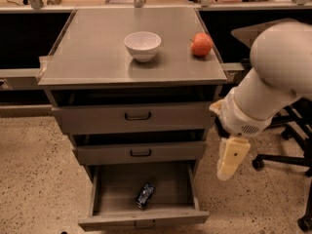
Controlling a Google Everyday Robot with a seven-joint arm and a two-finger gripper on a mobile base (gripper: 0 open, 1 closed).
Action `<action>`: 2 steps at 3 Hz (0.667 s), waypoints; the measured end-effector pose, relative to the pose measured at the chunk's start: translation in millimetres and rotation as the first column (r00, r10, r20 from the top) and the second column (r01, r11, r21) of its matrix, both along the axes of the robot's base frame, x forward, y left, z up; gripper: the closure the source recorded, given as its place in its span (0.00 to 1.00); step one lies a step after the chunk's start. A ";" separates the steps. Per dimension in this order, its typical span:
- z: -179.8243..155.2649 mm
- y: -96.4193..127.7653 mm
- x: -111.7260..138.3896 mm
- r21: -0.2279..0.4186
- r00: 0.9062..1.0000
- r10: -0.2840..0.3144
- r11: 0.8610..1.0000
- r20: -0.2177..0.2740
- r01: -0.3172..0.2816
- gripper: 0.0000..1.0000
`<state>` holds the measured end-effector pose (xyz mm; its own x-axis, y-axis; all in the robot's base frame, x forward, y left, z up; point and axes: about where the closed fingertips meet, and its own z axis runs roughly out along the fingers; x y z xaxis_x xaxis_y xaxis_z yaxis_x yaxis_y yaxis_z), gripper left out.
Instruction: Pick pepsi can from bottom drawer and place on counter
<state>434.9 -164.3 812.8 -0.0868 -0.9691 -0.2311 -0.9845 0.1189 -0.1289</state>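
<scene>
The pepsi can (145, 195) is seen lying on its side on the floor of the bottom drawer (113, 189), which is pulled fully open, near the front wall and about midway across. Its long axis is set at a slant, running from front-left to back-right in the view. The pincer (232, 159) is held pointing downward outside the cabinet, beside its right edge and above the open drawer; it is spread fully open. The can therefore lies lower and to the view's left of the pincer, well apart. On the desk (97, 57) a white bowl (142, 45) and a red fruit (201, 45) are found.
</scene>
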 end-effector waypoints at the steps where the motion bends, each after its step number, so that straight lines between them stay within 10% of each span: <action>1: -11.1 -1.5 -8.2 -0.009 1.000 0.001 1.000 -0.022 -0.001 0.00; 2: -88.7 6.2 16.1 -0.024 0.992 0.082 0.996 -0.099 -0.085 0.00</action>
